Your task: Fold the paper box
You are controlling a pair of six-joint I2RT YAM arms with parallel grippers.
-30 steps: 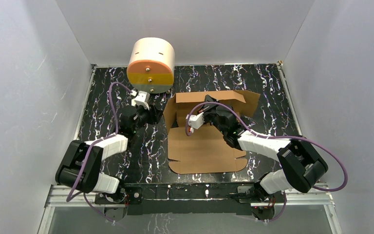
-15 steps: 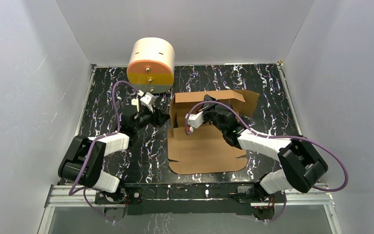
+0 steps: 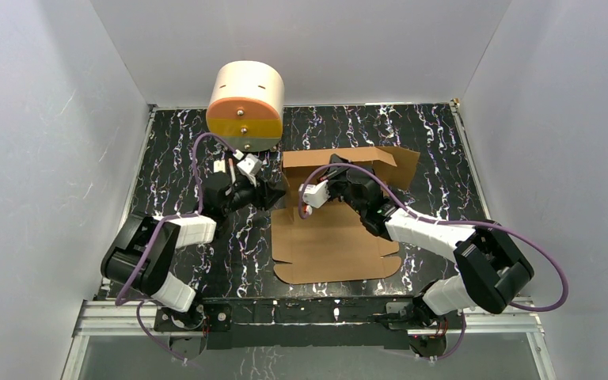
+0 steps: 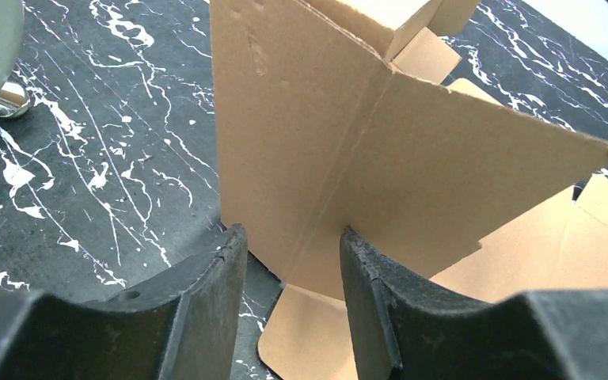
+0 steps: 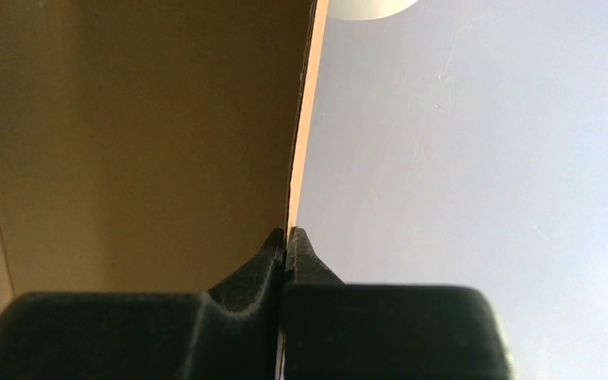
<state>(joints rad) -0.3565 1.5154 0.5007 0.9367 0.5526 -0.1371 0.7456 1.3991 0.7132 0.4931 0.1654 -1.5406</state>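
Note:
The paper box (image 3: 334, 245) is brown cardboard, with its base panel flat on the table and its back and left walls raised. My left gripper (image 3: 274, 194) is open at the outside of the left wall. In the left wrist view that creased wall (image 4: 340, 142) stands just beyond the gripper (image 4: 289, 257), and nothing is clasped between the fingers. My right gripper (image 3: 336, 171) reaches in over the base toward the back wall. It is shut on the thin edge of a cardboard panel (image 5: 127, 142), which is pinched between the tips of the gripper (image 5: 286, 239).
A cream cylinder with an orange and yellow front (image 3: 245, 107) stands at the back, just behind the left gripper. Grey enclosure walls (image 3: 63, 158) close in the black marbled table (image 3: 166, 170) on three sides. A purple cable (image 3: 443, 226) loops over the right arm.
My left arm has swung right, from beside the cylinder up to the box's left wall. That wall now stands more upright. The right gripper has kept its grip and place.

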